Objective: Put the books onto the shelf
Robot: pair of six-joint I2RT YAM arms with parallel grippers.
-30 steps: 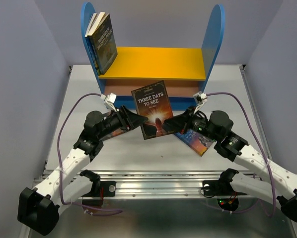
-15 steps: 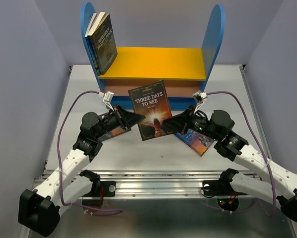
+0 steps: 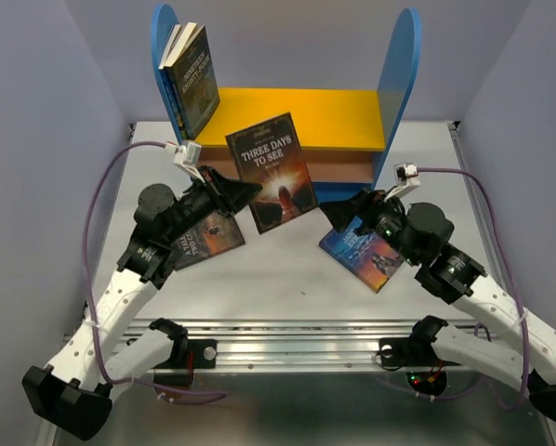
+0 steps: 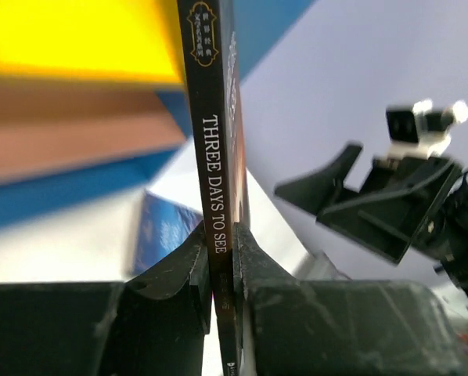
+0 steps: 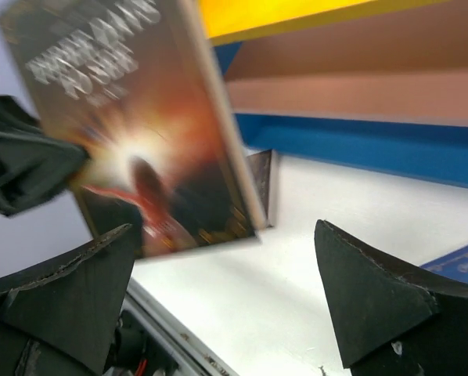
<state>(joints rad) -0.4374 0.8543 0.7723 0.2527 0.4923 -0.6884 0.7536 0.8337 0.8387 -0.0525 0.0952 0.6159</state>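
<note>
One book, Three Days to See (image 3: 271,172), gripped by left end effector (image 4: 222,258), edge hidden; right end effector (image 5: 225,235) wide.

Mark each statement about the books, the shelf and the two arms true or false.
1. The left fingers clamp the dark paperback titled Three Days to See. True.
2. The right fingers grip it too. False: they stand open, clear of it.
3. Paperbacks stand on the shelf's yellow upper board, against its left blue panel. True.
4. The blue-covered paperback stands on the brown lower board. False: it lies flat on the pale table.
</note>
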